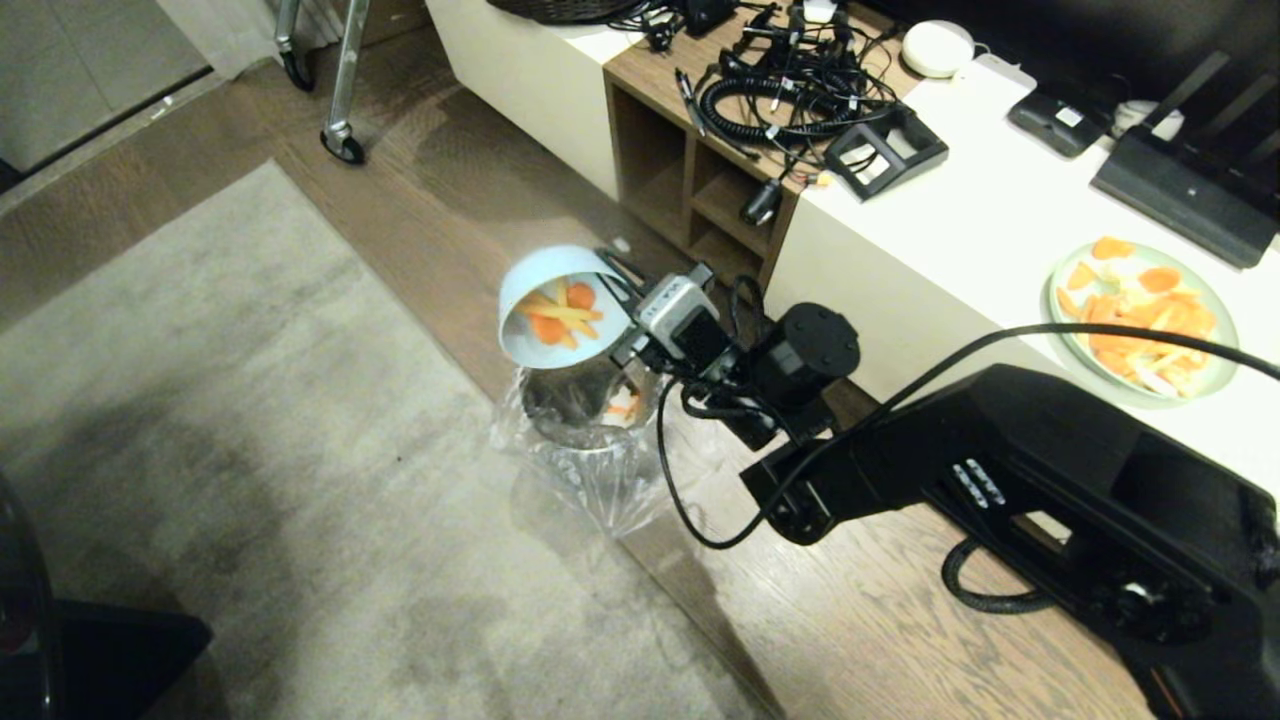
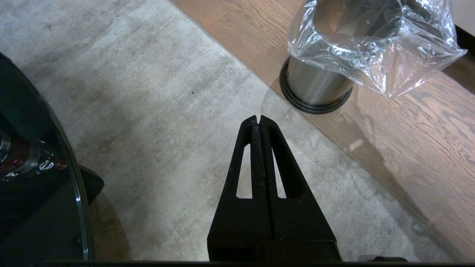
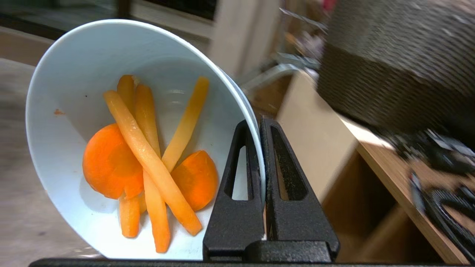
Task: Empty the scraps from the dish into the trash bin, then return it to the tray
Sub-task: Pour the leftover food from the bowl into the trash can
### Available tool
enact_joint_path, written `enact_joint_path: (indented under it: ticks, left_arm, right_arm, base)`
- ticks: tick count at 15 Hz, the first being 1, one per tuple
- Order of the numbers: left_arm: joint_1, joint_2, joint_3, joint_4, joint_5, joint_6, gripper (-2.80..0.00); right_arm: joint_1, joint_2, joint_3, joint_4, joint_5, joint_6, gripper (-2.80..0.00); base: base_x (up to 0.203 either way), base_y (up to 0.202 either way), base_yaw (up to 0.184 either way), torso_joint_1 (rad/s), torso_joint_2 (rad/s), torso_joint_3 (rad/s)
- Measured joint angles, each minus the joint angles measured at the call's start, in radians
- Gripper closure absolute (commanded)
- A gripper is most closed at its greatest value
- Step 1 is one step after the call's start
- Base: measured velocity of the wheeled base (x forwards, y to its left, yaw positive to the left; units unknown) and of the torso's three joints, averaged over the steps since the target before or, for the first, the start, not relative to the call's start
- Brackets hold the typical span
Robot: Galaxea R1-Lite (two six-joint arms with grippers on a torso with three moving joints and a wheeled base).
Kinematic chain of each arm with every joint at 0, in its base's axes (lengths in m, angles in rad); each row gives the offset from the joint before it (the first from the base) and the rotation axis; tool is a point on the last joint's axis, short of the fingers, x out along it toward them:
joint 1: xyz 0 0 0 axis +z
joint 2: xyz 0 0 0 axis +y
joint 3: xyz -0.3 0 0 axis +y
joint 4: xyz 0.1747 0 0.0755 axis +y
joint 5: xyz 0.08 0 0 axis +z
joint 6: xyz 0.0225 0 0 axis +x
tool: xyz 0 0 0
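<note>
- While the right gripper (image 3: 260,122) stays out of the way of the mouth, jaws clenched on the rim of the dish (image 1: 560,300), the dish hangs tipped on its side directly above the trash bin (image 1: 585,420).
- Dish mouth faces back toward the right hand, sideways more than down; scraps (image 3: 148,163) cling inside, long strips running toward the lip.
- Judgement: more wrist roll is needed to spill them.
- Left gripper (image 2: 258,119) is parked over the carpet, jaws pressed together, empty.
- Tray is not in view.

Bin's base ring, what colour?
Black, below the brushed-steel wall of the trash bin; the base ring shows best in the left wrist view.
</note>
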Motion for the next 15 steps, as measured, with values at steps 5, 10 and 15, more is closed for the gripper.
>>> enact_joint_path:
  ticks: [5, 10, 15]
  left_arm:
    - [0.0, 0.0, 0.0, 0.0, 0.0, 0.0, 0.0]
    - [0.0, 0.0, 0.0, 0.0, 0.0, 0.0, 0.0]
    - [0.0, 0.0, 0.0, 0.0, 0.0, 0.0, 0.0]
  right_arm:
    - [-0.015, 0.008, -0.011, 0.001, 0.101, 0.0, 0.0]
    - [-0.025, 0.023, -0.083, 0.001, 0.107, 0.003, 0.0]
    - [-0.026, 0.04, -0.17, 0.0, 0.114, 0.007, 0.0]
  base:
    - [0.0, 0.0, 0.0, 0.0, 0.0, 0.0]
    - [0.0, 0.0, 0.0, 0.0, 0.0, 0.0]
    - [0.0, 0.0, 0.0, 0.0, 0.0, 0.0]
